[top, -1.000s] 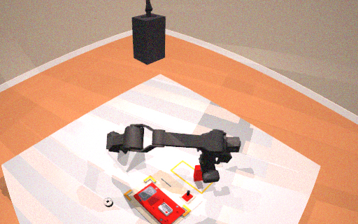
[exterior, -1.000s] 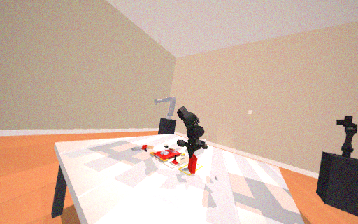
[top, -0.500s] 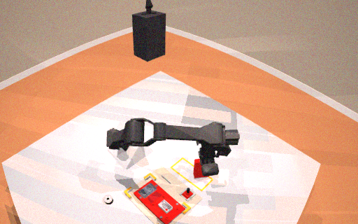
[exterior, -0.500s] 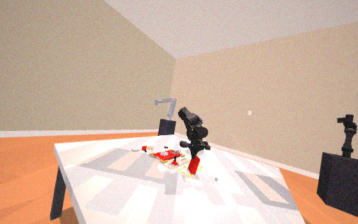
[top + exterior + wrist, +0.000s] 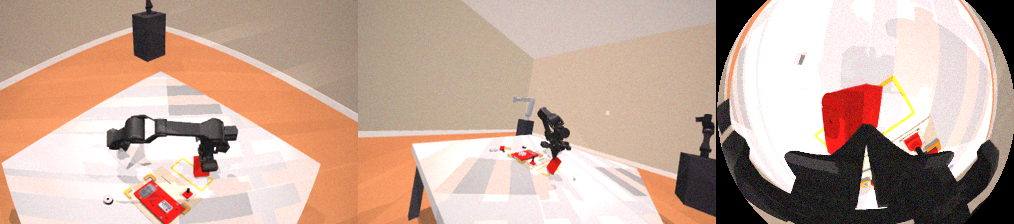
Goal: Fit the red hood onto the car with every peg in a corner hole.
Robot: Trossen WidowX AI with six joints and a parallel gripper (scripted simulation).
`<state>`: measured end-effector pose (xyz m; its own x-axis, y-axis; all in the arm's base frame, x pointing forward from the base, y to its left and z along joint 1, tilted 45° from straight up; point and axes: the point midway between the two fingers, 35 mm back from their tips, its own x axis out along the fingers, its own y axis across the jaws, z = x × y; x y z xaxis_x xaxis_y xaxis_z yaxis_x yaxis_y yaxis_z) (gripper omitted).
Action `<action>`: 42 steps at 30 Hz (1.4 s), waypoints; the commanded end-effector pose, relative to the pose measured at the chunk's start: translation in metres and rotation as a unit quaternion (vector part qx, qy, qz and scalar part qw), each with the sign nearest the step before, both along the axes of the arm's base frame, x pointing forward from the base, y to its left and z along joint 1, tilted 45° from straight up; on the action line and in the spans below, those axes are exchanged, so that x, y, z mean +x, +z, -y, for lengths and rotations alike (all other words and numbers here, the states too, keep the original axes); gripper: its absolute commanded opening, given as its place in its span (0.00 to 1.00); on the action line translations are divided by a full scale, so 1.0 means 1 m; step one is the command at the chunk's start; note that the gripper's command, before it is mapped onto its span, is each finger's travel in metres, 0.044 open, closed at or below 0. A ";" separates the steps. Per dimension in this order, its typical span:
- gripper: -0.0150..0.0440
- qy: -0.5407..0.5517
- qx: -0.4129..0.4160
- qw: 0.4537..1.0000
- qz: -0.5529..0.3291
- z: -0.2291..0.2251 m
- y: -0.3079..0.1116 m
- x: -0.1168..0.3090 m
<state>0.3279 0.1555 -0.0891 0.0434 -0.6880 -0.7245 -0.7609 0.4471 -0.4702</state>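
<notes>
The red hood (image 5: 198, 169) (image 5: 554, 166) (image 5: 847, 112) stands tilted on an edge, leaning over, at the yellow outline (image 5: 187, 178) (image 5: 904, 95). My gripper (image 5: 554, 157) (image 5: 866, 127) is shut with nothing between its fingers. Its tips are at the hood's upper part in the views and seem to touch it, but the contact is hard to make out. The red chassis (image 5: 154, 200) (image 5: 528, 156) lies in the jig between orange corner brackets, with the pale engine block (image 5: 165, 206) (image 5: 521, 153) on its deck. The pegs are too small to make out.
A red base with a black post (image 5: 187, 193) (image 5: 533, 162) stands on the jig board beside the chassis. A white round piece (image 5: 108, 199) lies left of the jig. A small pale piece (image 5: 574, 178) (image 5: 801, 59) lies beyond the hood.
</notes>
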 end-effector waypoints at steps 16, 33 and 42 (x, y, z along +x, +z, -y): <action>0.25 0.004 0.002 1.000 0.001 -0.054 0.053 -0.003; 0.25 0.004 0.002 1.000 0.001 -0.054 0.053 -0.003; 0.57 -0.170 0.012 0.972 0.163 -0.046 0.028 -0.012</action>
